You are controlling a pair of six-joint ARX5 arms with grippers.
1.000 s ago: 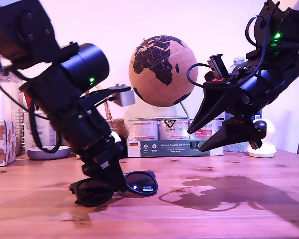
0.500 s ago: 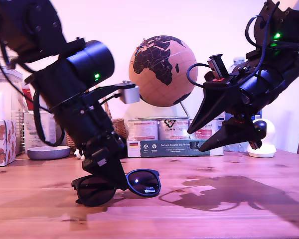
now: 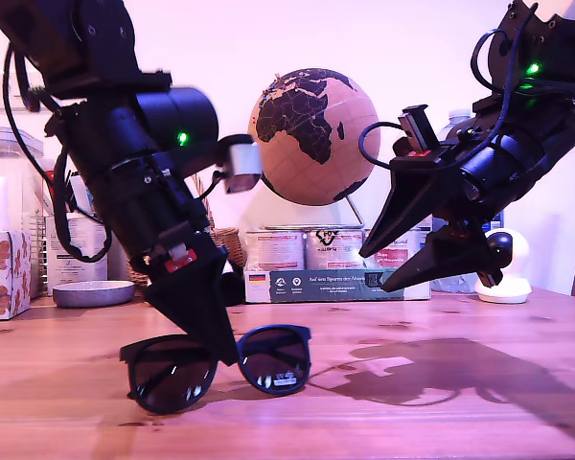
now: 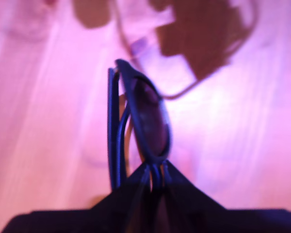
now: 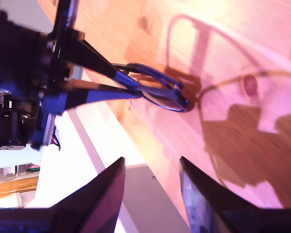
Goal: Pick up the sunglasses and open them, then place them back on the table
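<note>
Far on the exterior view's left you've got a gingerbread-print box (image 3: pixel 4 273) at the table's back edge, w/ a clear jar (image 3: pixel 10 187) behind it and a grey dish (image 3: pixel 93 293) next to it.

Next along: your first claw (image 3: pixel 220 347) comes down steeply from the upper part of that side, clamped shut on the sunglasses (image 3: pixel 216 366) at the bridge, between the two lenses. First wrist view confirms it: the claw (image 4: pixel 155 175) pinches the frame (image 4: pixel 145 124) edge-on, arms folded flat behind the front. In the exterior view the glasses sit just above the table (image 3: pixel 441 383), front facing the cam, tilted a bit, the lens nearer the view's left lower. Can't tell if that lens's rim touches the wood or clears it. A small pale mark shows low on the other lens.

Mid-frame, behind: a cork-coloured globe (image 3: pixel 313 135) over a row of tins (image 3: pixel 307 248) on a dark printed carton (image 3: pixel 336 285).

On the exterior view's right, your second claw (image 3: pixel 383 268) hangs well above the table, jaws spread wide, holding nothing, tips pointing toward the view's left and down. Its own cam looks past both fingers (image 5: pixel 104 196) at the sunglasses (image 5: pixel 157 90) and the first arm (image 5: pixel 34 73), well apart from them. Shadow of this arm lies on the wood below it.

A white round-based object (image 3: pixel 506 273) sits far on the view's right, at the back.
</note>
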